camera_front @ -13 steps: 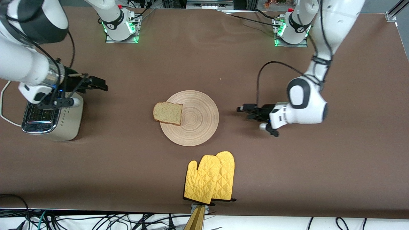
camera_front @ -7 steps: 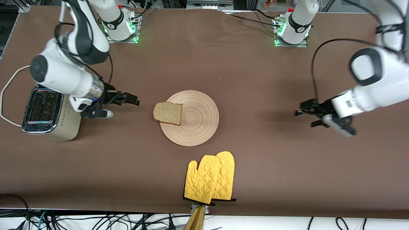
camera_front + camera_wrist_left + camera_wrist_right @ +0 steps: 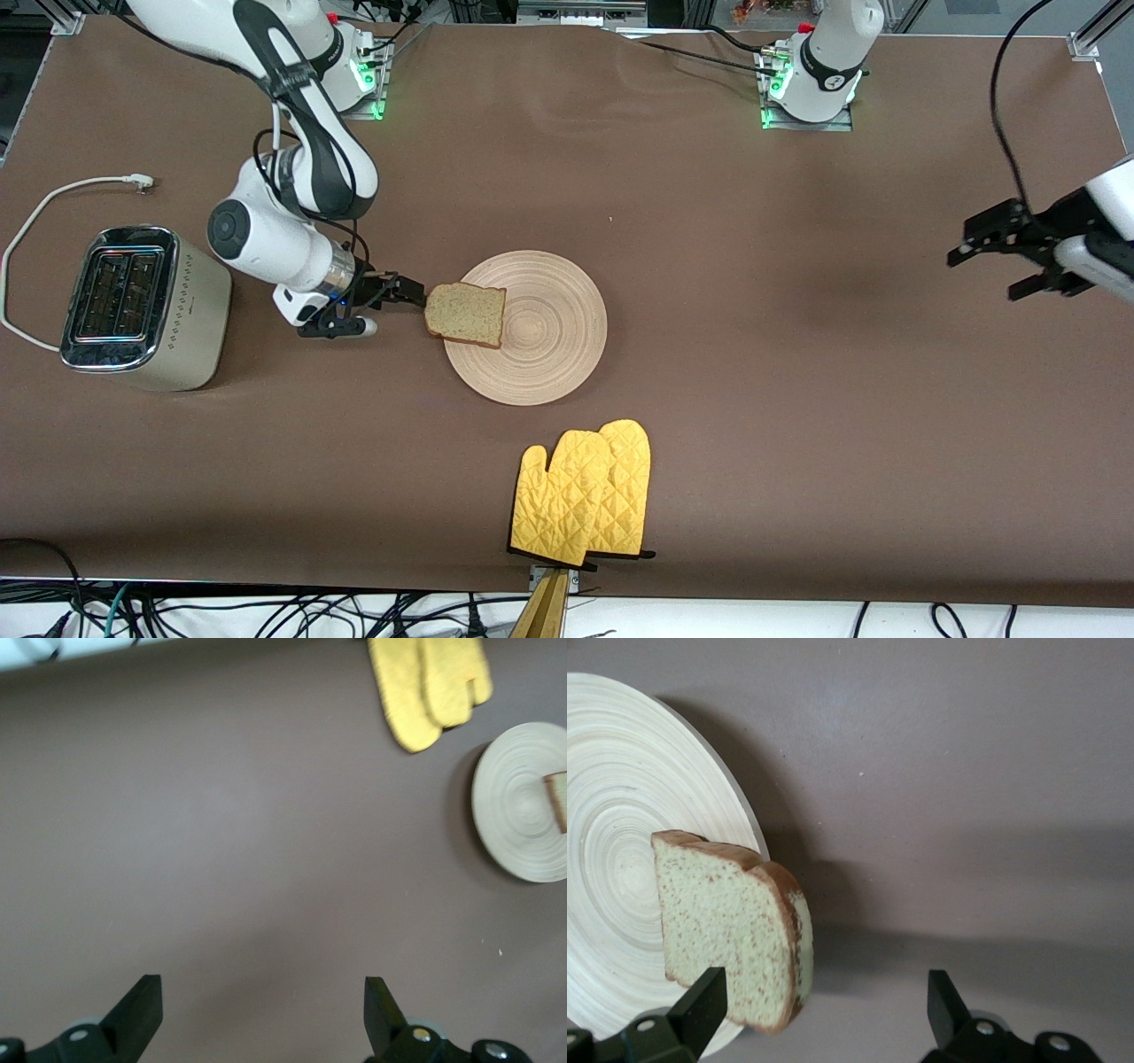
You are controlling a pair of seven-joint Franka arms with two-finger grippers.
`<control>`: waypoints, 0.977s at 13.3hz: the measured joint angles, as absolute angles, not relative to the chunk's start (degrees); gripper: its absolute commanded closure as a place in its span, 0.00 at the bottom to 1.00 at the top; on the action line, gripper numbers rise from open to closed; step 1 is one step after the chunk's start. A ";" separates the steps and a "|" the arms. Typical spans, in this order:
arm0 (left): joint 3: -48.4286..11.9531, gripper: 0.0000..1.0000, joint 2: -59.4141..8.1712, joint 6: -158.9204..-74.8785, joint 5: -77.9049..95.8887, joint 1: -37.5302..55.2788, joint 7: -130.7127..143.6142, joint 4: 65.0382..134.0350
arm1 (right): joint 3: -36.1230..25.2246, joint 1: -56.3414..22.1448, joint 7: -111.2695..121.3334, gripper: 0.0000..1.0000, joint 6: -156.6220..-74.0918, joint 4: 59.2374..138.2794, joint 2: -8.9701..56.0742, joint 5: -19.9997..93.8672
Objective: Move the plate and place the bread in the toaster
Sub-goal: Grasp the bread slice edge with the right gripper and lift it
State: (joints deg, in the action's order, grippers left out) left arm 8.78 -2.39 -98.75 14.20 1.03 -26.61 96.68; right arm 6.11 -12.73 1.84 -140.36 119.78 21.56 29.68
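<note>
The plate (image 3: 525,328) lies flat near the middle of the brown bench (image 3: 709,461), and the bread (image 3: 465,314) rests on the plate's rim toward the right arm's end of the bench, one crust edge hanging out past the rim. The right gripper (image 3: 409,291) sits low just beside that overhanging edge, its fingers spread wide with nothing between them; in the right wrist view the two fingertips (image 3: 702,999) stand well apart with the slice (image 3: 735,928) close in front of them. The toaster (image 3: 142,306) stands near the right arm's end of the bench, well apart from the plate, both slots facing up, its white cord (image 3: 53,199) trailing across the bench with the plug lying loose. The left gripper (image 3: 999,237) hangs over the left arm's end of the bench, well away from the plate, open and holding nothing. A pair of yellow oven mitts (image 3: 585,492) lies nearer the front camera than the plate.
</note>
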 measured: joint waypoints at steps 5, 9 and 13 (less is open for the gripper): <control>5.69 0.00 -1.80 -83.64 5.40 1.10 -9.65 86.66 | 7.21 -12.80 14.49 0.54 -140.57 118.87 24.54 44.19; 2.65 0.00 -1.98 -81.84 2.43 1.42 1.32 85.65 | 7.24 -12.80 15.00 0.56 -140.53 118.79 24.99 44.40; 3.04 0.00 -2.06 -80.98 2.43 1.29 1.89 85.64 | 7.25 -12.79 17.38 1.00 -140.53 118.21 26.36 44.67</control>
State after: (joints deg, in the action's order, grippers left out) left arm 3.04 -2.06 -80.98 2.43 1.29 1.89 85.64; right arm 7.25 -12.79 17.38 -140.53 118.21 26.36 44.67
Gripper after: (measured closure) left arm 0.000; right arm 0.749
